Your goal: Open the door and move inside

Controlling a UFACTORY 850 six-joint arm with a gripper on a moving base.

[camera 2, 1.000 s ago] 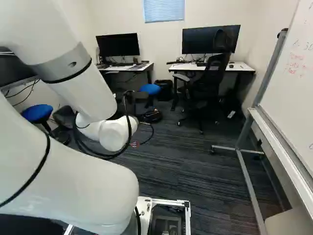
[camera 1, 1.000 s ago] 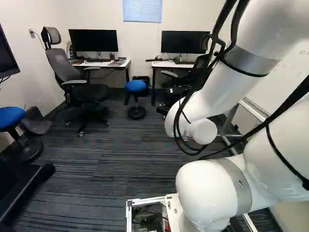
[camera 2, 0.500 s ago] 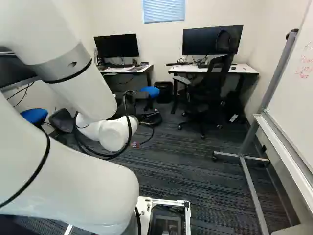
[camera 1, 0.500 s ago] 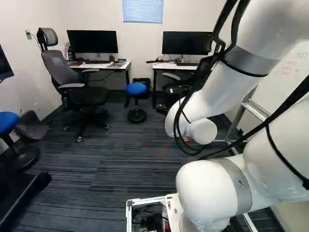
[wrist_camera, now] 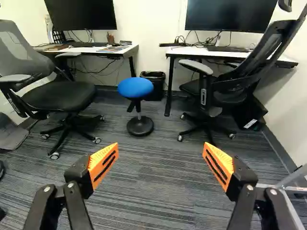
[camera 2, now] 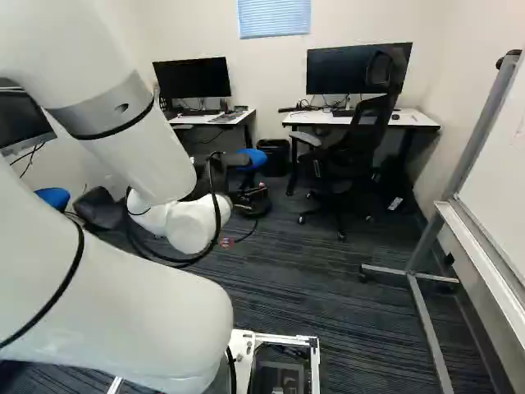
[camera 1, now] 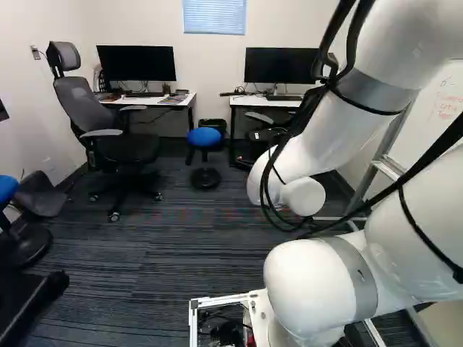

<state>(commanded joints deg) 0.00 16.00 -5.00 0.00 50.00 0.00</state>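
Base point(camera 1: 219, 299) closer to the desks point(camera 1: 249, 100)

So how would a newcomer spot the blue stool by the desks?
Two white desks stand along the far wall. Ahead of the gap between them, before the black bin, is the stool. The other blue stool stands nearer, at the left edge of the left base view.

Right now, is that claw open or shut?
The gripper is open: its orange pads stand wide apart, with carpet showing between them.
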